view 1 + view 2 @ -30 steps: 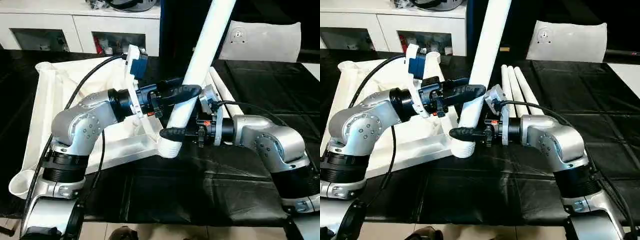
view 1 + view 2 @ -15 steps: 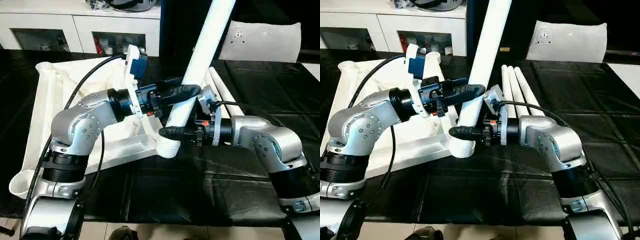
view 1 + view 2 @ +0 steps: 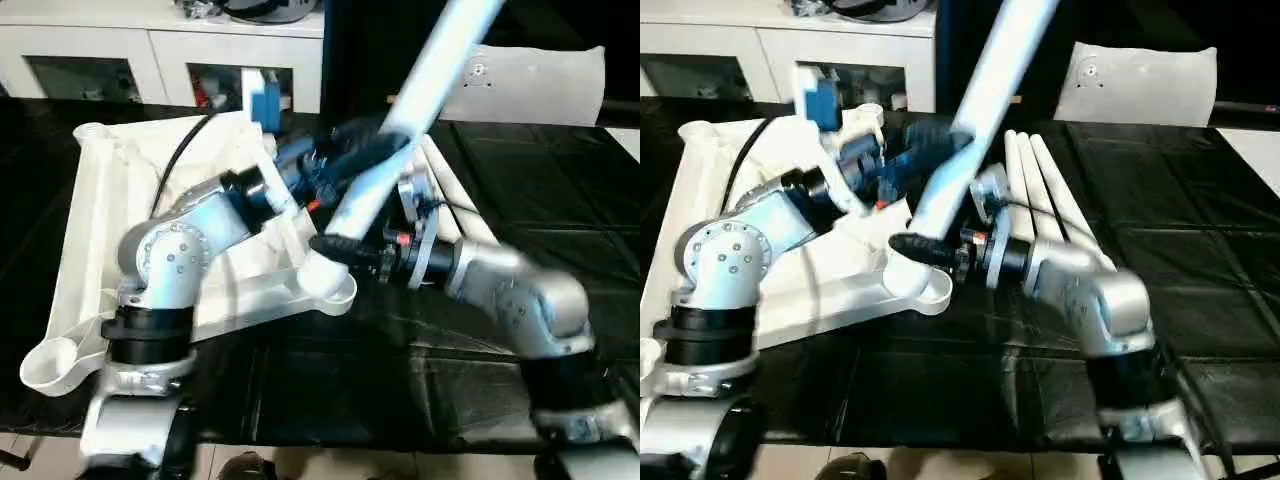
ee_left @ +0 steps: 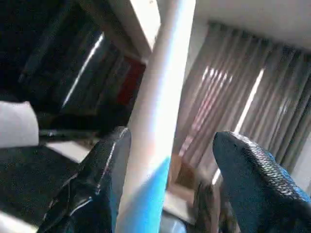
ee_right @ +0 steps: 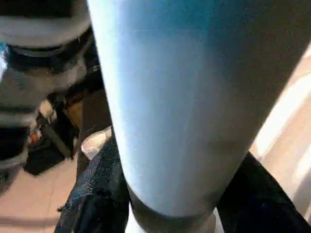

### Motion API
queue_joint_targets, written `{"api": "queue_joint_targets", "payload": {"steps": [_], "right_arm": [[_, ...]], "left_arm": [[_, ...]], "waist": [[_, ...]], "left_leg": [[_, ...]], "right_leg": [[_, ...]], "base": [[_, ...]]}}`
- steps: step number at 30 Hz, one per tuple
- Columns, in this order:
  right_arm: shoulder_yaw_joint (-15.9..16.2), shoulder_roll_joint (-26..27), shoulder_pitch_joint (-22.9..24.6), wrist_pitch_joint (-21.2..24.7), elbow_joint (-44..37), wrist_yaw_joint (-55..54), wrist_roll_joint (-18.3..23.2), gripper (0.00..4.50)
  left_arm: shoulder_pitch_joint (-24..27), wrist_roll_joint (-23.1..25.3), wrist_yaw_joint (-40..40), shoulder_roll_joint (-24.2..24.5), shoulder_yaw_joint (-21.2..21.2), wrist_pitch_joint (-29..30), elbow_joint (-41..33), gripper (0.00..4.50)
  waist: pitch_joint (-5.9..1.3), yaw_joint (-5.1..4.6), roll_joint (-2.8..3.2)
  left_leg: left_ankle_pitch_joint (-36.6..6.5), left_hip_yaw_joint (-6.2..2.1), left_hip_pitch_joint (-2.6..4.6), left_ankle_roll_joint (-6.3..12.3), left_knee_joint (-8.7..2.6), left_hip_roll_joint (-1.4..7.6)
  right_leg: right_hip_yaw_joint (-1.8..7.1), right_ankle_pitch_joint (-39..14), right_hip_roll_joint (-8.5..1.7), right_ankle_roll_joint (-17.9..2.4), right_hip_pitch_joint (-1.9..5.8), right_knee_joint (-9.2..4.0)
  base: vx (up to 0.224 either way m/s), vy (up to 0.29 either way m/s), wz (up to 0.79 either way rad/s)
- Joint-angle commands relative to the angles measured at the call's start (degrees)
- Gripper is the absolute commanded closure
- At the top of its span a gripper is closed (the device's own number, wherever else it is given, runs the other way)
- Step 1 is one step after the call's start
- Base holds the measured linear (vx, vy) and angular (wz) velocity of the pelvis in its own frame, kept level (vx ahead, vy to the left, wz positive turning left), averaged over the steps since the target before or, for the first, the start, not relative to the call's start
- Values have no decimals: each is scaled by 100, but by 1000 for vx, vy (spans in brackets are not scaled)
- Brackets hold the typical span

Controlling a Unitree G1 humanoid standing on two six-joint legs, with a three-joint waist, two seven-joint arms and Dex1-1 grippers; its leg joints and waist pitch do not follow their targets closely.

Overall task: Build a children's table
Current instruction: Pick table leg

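Children's table upside down, leg tilted, no readable writing

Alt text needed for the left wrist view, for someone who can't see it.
A long white table leg runs up between the left gripper's two black fingers: one finger lies against the leg, the other stands apart from it with a gap. Behind are pale vertical curtains and a dark surface.
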Motion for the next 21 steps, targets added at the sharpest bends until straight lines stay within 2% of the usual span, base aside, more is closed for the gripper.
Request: {"api": "queue_joint_targets", "payload": {"steps": [1,3,5,6,7,8,9,10,11,12,14,15,17,18,20,21], "right_arm": [[-97,66,19,-131,-188,-143,73,261],[-165,183,-19,-290,-120,-430,-53,261],[-196,254,-29,-394,-92,-634,-174,261],[-204,279,-35,-543,-51,-856,-369,261],[-192,289,-36,-730,-4,-1124,-626,261],[-192,290,-32,-813,9,-1252,-749,261],[-203,292,-27,-949,22,-1502,-974,261],[-203,292,-27,-949,22,-1502,-974,261],[-197,267,35,-1001,-55,-1596,-1079,261],[-199,245,105,-1008,-148,-1668,-1138,261],[-126,179,278,-1019,-350,-1915,-1333,261],[-32,160,435,-1097,-491,-2081,-1519,261],[38,211,548,-1183,-610,-2282,-1693,261],[48,216,559,-1188,-624,-2297,-1709,261],[132,196,652,-908,-733,-2321,-1675,261],[182,186,708,-846,-803,-2289,-1660,261]], "left_arm": [[0,58,91,9,35,-104,-61,111],[-9,322,301,60,93,-351,-69,100],[19,375,393,137,173,-411,-109,75],[119,605,413,328,107,-495,-180,70],[282,879,377,609,-35,-512,-310,69],[391,1035,322,779,-139,-528,-401,69],[603,1309,216,1115,-339,-527,-592,58],[603,1309,216,1115,-339,-527,-592,51],[867,1539,74,1486,-524,-505,-798,51],[1095,1687,-32,1769,-642,-475,-958,46],[1490,1945,-183,2242,-873,-430,-1200,46],[1775,2138,-259,2571,-1107,-413,-1356,46],[2051,2424,-414,2938,-1403,-552,-1482,46],[2084,2448,-430,2973,-1432,-561,-1492,46],[2293,2639,-477,3139,-1600,-647,-1471,46],[2377,2771,-481,3212,-1679,-705,-1415,63]], "waist": [[-436,13,-14],[-429,-9,4],[-427,-35,6],[-428,-37,9],[-432,-49,8],[-427,-77,3],[-431,-63,4],[-431,-89,24],[-432,-70,24],[-417,-95,19],[-423,-73,77],[-425,-64,81],[-411,-63,116],[-404,-72,114],[-381,-91,105],[-377,-97,106]], "left_leg": [[-848,-91,144,-68,-388,275],[-932,-105,151,-120,-409,285],[-996,-104,156,-194,-416,279],[-1010,-114,156,-237,-425,285],[-988,-127,157,-292,-441,296],[-981,-97,173,-310,-430,272],[-951,-115,177,-320,-438,293],[-925,-94,167,-346,-445,272],[-969,-102,191,-363,-443,280],[-1014,-88,180,-355,-459,274],[-1027,-94,202,-395,-475,289],[-1023,-96,212,-412,-474,291],[-1218,-104,216,-482,-502,280],[-1298,-110,205,-505,-514,279],[-1608,-117,220,-547,-534,275],[-1670,-115,221,-561,-535,271]], "right_leg": [[199,-567,-410,-1299,289,-470],[196,-697,-402,-1192,280,-484],[199,-794,-398,-1121,272,-487],[200,-876,-406,-1057,260,-499],[199,-891,-407,-979,258,-477],[205,-888,-376,-938,241,-487],[208,-894,-395,-903,232,-486],[209,-889,-365,-862,229,-467],[208,-925,-368,-822,207,-478],[214,-938,-353,-827,206,-476],[211,-808,-338,-785,179,-462],[213,-764,-342,-786,175,-455],[215,-859,-341,-771,164,-468],[213,-943,-342,-766,167,-472],[226,-1267,-344,-742,156,-501],[229,-1350,-349,-737,150,-506]], "base": [[0,0,0],[0,0,0],[0,0,0],[0,0,0],[0,0,0],[0,0,0],[0,0,0],[0,0,0],[0,0,0],[0,0,0],[0,0,0],[0,0,0],[0,0,0],[0,0,0],[0,0,0],[0,0,0]]}}
